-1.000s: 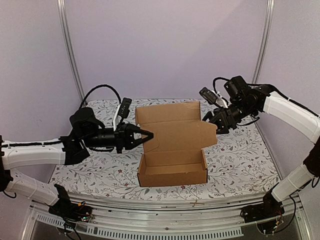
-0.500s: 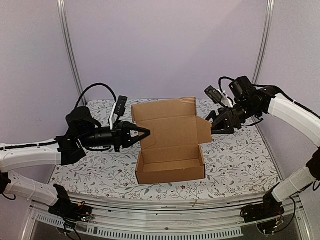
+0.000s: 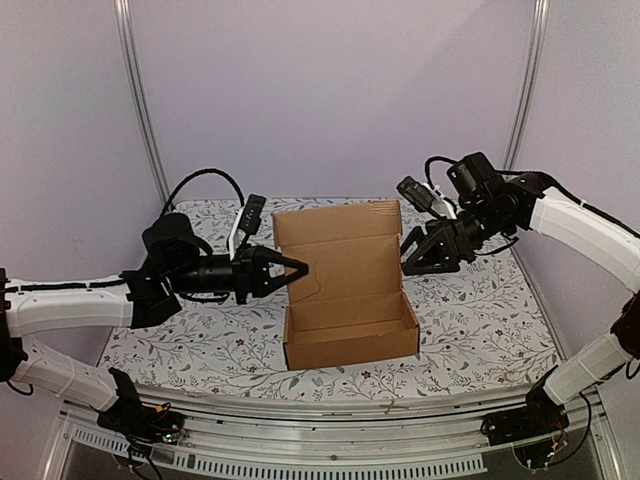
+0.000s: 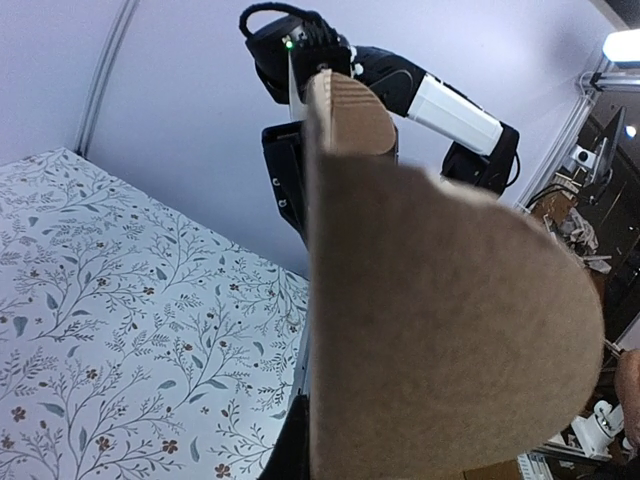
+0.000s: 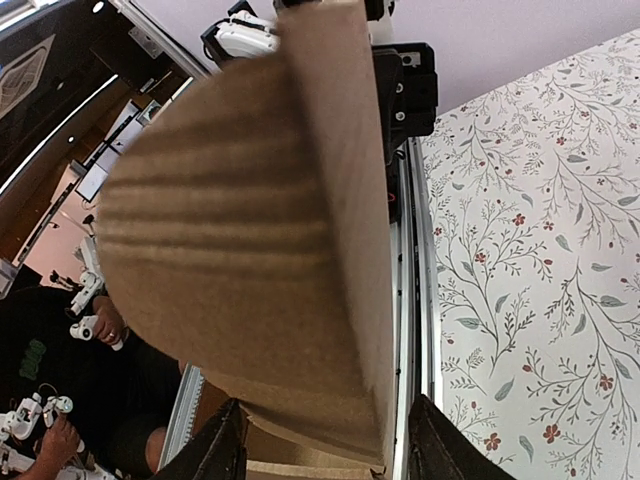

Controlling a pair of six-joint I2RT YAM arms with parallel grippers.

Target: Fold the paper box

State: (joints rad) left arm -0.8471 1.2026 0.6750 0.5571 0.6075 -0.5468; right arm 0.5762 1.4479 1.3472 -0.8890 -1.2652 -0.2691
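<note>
While the left gripper (image 3: 299,270) pinches one flap of the paper box (image 3: 350,330), the right gripper (image 3: 408,256) is open around another.

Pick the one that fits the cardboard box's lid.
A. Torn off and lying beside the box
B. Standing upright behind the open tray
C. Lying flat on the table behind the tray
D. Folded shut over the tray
B: the top view shows the box with its lid standing upright behind the open tray, still joined along the back edge.
</note>
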